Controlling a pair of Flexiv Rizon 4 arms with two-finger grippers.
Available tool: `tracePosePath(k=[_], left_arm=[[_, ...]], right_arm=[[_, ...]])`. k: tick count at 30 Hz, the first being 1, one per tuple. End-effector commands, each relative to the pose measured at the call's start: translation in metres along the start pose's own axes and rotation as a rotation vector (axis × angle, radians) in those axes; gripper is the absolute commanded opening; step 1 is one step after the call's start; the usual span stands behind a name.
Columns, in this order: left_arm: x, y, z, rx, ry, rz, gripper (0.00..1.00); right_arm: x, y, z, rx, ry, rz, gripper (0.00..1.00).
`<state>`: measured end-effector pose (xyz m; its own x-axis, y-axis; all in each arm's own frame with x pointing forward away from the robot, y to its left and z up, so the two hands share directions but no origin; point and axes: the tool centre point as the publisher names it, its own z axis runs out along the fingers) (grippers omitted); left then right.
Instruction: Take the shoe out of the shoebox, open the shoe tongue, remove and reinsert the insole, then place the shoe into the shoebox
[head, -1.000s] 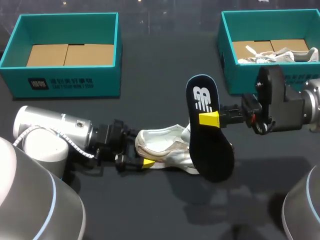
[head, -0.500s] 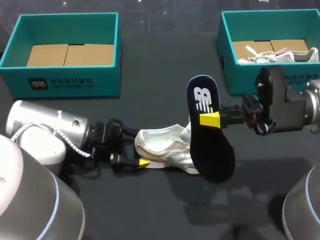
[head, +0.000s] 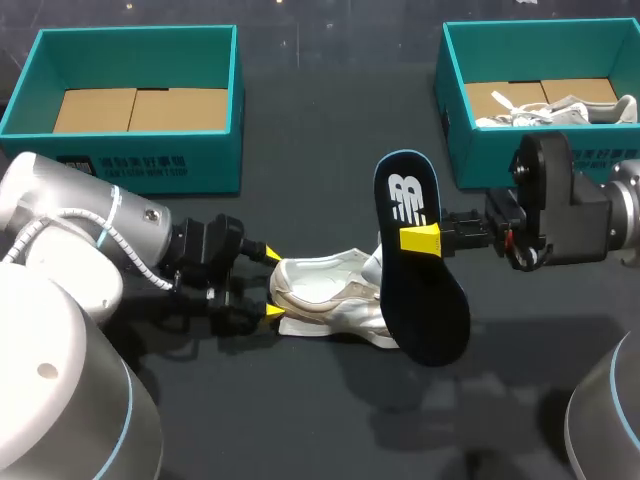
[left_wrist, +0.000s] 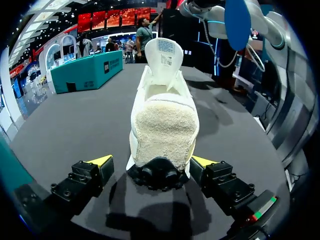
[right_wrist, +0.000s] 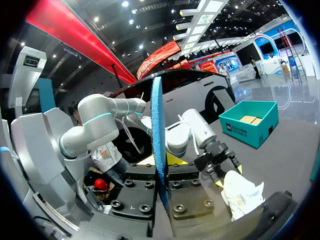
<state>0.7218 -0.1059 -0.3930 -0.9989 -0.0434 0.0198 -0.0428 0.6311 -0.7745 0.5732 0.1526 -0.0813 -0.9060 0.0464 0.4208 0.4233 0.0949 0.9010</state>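
Teal shoeboxes (head: 140, 160) (head: 480, 155), two; white shoes (head: 320, 300) (head: 575, 110), two; insole (head: 425, 300), one.

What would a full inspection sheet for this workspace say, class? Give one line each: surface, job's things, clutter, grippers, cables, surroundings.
Surface: dark table.
Job's things: white shoe lies sole-down between the arms; black insole held upright by its heel end; left shoebox holds only cardboard; right shoebox holds a second shoe.
Clutter: nothing seen.
Grippers: left gripper open, straddling the shoe's heel; right gripper shut on the insole.
Cables: pale cable along the left arm.
Surroundings: nothing seen over the table.
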Motion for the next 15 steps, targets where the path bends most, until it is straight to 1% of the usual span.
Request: tracePosePath(k=[1, 11, 14, 15], left_arm=[[0.002, -0.009, -0.011, -0.165, 0.003, 0.006, 1.0], [0.002, -0.009, -0.011, -0.165, 0.003, 0.006, 1.0], [0.001, -0.021, -0.019, -0.232, 0.009, 0.017, 1.0], [0.0, -0.026, -0.021, -0.307, -0.012, -0.001, 1.0]], right_arm=[[0.001, -0.001, 0.001, -0.002, -0.003, 0.0, 0.0], [0.001, -0.001, 0.001, -0.002, -0.003, 0.0, 0.0], [0.001, -0.001, 0.001, -0.002, -0.003, 0.0, 0.0], [0.001, -0.001, 0.001, -0.002, -0.003, 0.0, 0.0]])
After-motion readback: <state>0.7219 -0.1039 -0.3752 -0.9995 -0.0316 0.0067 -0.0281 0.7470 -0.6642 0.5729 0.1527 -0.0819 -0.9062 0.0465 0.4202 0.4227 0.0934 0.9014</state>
